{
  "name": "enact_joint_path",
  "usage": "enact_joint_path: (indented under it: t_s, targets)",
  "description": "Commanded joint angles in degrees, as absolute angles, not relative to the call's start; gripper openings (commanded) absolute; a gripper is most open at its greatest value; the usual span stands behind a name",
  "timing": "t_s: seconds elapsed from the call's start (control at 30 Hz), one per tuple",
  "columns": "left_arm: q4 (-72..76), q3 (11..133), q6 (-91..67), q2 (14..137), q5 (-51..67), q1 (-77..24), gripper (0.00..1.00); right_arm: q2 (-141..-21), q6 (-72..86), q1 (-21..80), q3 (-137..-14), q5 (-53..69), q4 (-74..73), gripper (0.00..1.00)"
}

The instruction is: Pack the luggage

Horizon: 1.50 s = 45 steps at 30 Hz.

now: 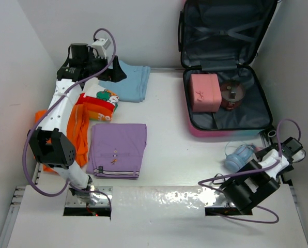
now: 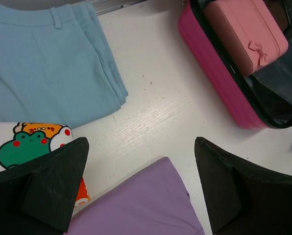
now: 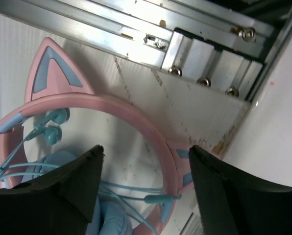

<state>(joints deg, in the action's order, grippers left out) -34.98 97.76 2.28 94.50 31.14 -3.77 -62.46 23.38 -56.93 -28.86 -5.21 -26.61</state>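
Currently, left jaws hanging wide apart over bare tabletop (image 2: pixel 156 107) between blue trousers (image 2: pixel 43 63), purple top (image 2: pixel 146 205) and luggage (image 2: pixel 214 78) edge, right jaws gaping over pink cat-ear headphones (image 3: pixel 111 105) beside aluminium rail (image 3: pixel 111 24).

Robotics lab test cell, not a home: white tabletop (image 1: pixel 169 103) boxed in by plain white wall panels (image 1: pixel 19 51), edged with bolted aluminium extrusion rail (image 3: pixel 205 54). Left arm (image 1: pixel 61 103) and right arm (image 1: pixel 255 181) mounted at the near edge, trailing purple cable (image 1: pixel 24 157).
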Motion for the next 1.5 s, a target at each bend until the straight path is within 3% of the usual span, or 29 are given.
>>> enact_joint_path:
  t_s: [0.0,0.13,0.23,0.47,0.5,0.63,0.83,0.87,1.07,1.47]
  targets:
    - [-34.0,97.7,2.2,92.0,32.2,-3.7,0.85,-63.0,17.9,-57.0,-29.8,-4.9,-20.6,0.75]
    - [-34.5,98.2,3.2,92.0,31.9,-3.5,0.85,-69.0,16.8,-57.0,-29.8,-0.4,-17.0,0.77]
    - [-34.4,98.2,3.5,92.0,31.1,-3.3,0.85,-72.4,16.1,-57.0,-30.8,1.1,-15.0,0.71]
    - [-33.0,98.4,1.8,92.4,31.8,-2.7,0.85,-76.7,15.4,-54.2,-28.3,2.7,-8.9,0.67]
    - [-32.9,98.4,1.8,92.3,31.8,-2.6,0.85,-77.3,15.4,-53.7,-27.9,2.1,-8.5,0.65]
    - [-32.7,98.4,1.6,92.4,31.6,-2.4,0.85,-79.5,15.3,-51.6,-26.3,0.4,-7.6,0.39]
    - [-32.7,98.4,2.0,92.1,31.6,-1.8,0.85,-78.1,14.9,-50.4,-23.5,0.1,-6.5,0.21]
    - [-32.8,98.4,2.3,92.0,31.6,-1.6,0.85,-78.1,14.8,-50.4,-23.6,0.3,-6.8,0.14]
    - [-32.0,98.2,2.1,91.8,32.2,-1.3,0.85,-72.6,15.6,-48.2,-24.6,0.4,-13.1,0.0]
    - [-21.2,101.1,-6.7,95.1,37.0,-1.2,0.85,-57.2,17.1,-36.0,-27.3,4.7,-30.0,0.0]
